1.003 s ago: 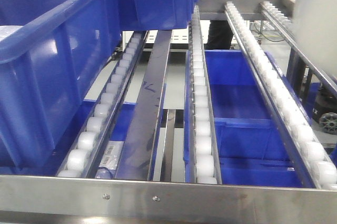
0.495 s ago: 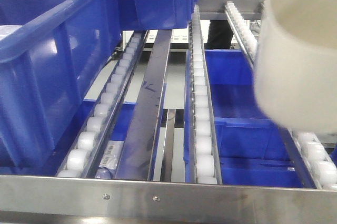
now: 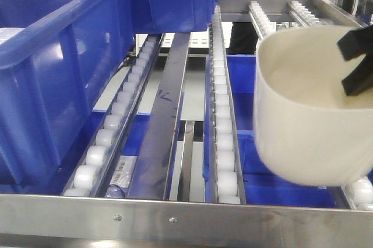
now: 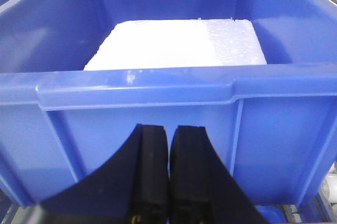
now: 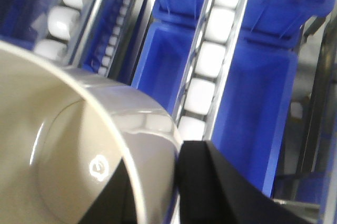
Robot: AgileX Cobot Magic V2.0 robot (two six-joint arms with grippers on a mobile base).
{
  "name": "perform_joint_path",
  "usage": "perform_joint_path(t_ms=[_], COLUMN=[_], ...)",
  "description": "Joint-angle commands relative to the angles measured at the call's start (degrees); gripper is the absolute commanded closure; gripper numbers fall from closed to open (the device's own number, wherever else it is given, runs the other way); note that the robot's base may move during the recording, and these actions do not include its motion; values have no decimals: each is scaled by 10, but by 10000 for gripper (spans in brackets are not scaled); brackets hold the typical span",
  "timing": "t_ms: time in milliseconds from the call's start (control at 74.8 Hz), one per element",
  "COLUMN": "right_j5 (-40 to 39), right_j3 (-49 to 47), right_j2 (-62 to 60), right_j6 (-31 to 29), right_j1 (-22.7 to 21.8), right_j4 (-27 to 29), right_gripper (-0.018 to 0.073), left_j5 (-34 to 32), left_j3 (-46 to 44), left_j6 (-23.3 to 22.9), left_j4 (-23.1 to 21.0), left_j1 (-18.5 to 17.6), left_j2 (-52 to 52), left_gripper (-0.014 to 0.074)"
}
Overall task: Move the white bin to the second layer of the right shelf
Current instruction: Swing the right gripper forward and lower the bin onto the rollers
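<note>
Gripping the white bin (image 3: 309, 137) by its rim, my right pincer (image 3: 356, 64) has one black finger inside the tub and the other against the outer wall, so it is clamped on the bin's edge; in the right wrist view the cream rim (image 5: 131, 129) runs between those fingers (image 5: 210, 187). The bin hangs tilted, its open mouth tipped toward the front camera, over the right-hand part of the roller level (image 3: 224, 143), above the track of white rollers (image 3: 360, 190) at the right; I cannot tell whether its base touches them. The flat steel front bar (image 3: 233, 219) with its two screws (image 3: 117, 218) lies across the foreground below the bin. Under the tracks sit blue crates (image 3: 262, 85). My left pincer (image 4: 169, 171) has its two black fingers pressed together with nothing between them, just in front of the wall of a large blue crate (image 4: 158, 124), which holds a white foam block (image 4: 174, 42). That same crate (image 3: 52, 73) fills the left of the front view, resting on the roller tracks.
</note>
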Motion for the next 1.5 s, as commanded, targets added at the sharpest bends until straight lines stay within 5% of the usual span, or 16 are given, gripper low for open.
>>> perform_joint_path(t_ms=[0,1284,1484], right_j5=[-48,-75,-72], right_j3=[-21,-25,-25], right_j2=[-2,72,72], right_j6=[-2,-2,-2], right_j1=[1,24,24], right_j4=[5,8,8], right_gripper=[503,503,428], left_j5=[-50,-50,-50], left_j3=[21,21,21], left_j6=[-3,-3,-3], left_j4=[0,0,0], left_j1=[-3,-3,-3], left_j2=[-8,-8,-8], left_gripper=[512,512,512])
